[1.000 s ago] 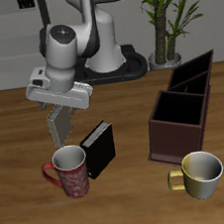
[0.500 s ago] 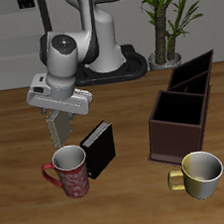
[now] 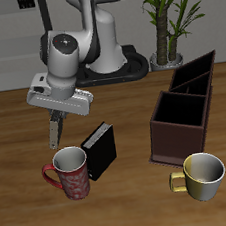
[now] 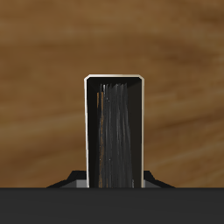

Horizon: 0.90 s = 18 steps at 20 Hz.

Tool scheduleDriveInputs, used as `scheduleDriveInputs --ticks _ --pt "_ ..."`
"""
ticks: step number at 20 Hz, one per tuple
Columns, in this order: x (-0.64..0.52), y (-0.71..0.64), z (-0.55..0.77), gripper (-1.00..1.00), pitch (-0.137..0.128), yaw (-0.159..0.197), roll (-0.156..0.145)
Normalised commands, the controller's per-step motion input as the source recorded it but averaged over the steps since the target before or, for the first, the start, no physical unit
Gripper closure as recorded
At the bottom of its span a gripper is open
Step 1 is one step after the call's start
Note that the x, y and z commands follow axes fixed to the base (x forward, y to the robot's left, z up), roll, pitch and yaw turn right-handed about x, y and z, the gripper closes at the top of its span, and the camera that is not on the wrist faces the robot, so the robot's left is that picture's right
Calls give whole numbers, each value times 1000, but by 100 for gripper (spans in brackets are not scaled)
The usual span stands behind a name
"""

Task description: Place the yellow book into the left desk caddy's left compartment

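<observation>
1. Wooden brown tabletop (image 3: 139,214) with a potted green plant (image 3: 168,17) behind it, and it's pretty crowded for what I've got to do.
2. The two-finger gripper (image 3: 56,122) looks clamped on the yellow book (image 3: 54,135), a thin pale greyish-tan slab standing on the table just behind the red patterned mug (image 3: 73,173). In the wrist view the yellow book (image 4: 112,131) sits dead centre and upright. I can't really see the fingers themselves, so the hold is my read.
3. First worry: the book's bottom edge is on the table behind the mug, and the upright black book (image 3: 100,149) stands right beside the mug. Swing sideways without lifting and I'd probably clip one of them.
4. Second worry: the left desk caddy (image 3: 195,72), the dark open-top box with thin reddish rims, is over to the side. The broad maroon-brown wall (image 3: 182,126) is its front. Travel too low and the book catches a rim, or I drop it in the wrong compartment.
5. Third: a thin book in a pinch grip can tilt or slip on a fast move.
6. Last: the divider. Come down off-centre and the book lands on it or in the wrong compartment.
7. The shiny yellowish metal mug (image 3: 199,174) is out of the way, I reckon.
</observation>
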Motion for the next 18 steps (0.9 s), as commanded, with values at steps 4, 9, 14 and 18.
scheduleDriveInputs --ticks 4,9,14,18 --pt "41 190 317 100 -43 -11 10" --pt "-11 330 434 100 -63 12 -3" --pt "-26 547 517 100 -29 12 20" --pt "-59 600 383 100 -8 89 -1"
